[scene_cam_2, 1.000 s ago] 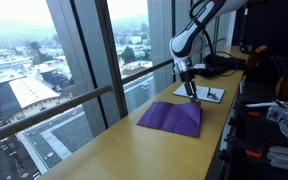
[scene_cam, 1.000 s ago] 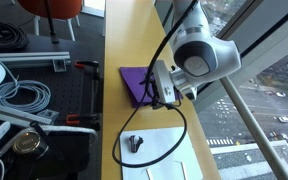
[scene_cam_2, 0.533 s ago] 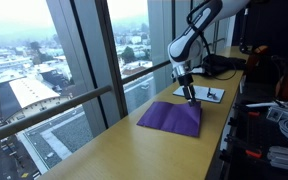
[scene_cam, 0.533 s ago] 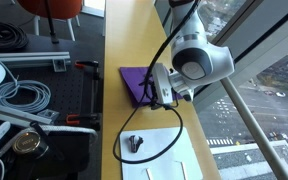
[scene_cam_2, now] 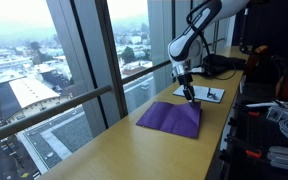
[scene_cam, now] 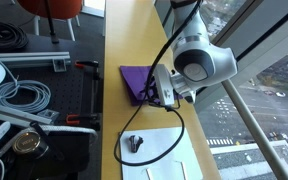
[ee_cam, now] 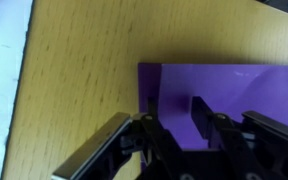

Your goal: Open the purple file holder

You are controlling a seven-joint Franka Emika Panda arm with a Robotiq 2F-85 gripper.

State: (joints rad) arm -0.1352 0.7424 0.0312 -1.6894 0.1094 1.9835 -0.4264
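Note:
The purple file holder (scene_cam: 132,78) (scene_cam_2: 170,117) lies flat and closed on the wooden tabletop. In the wrist view its upper-left corner (ee_cam: 234,88) fills the right half of the picture. My gripper (scene_cam: 150,96) (scene_cam_2: 193,100) (ee_cam: 171,116) slants down at the folder's edge nearest the white sheet. One finger (ee_cam: 144,112) stands right at the folder's side edge, the other finger (ee_cam: 199,115) over the purple cover. The jaws stand partly drawn in with a gap between them, and purple cover shows in that gap. Whether the tips touch the cover is not visible.
A white sheet (scene_cam: 162,146) (scene_cam_2: 210,95) with a small black clip (scene_cam: 134,143) lies just beyond the folder. A black cable (scene_cam: 174,120) hangs from the wrist over it. Window glass (scene_cam_2: 94,60) runs along one table edge; a bench with cables and tools (scene_cam: 24,95) borders the other.
The jaws have narrowed from wide open to about half. The arm has stayed over the folder's edge, and the folder has not moved.

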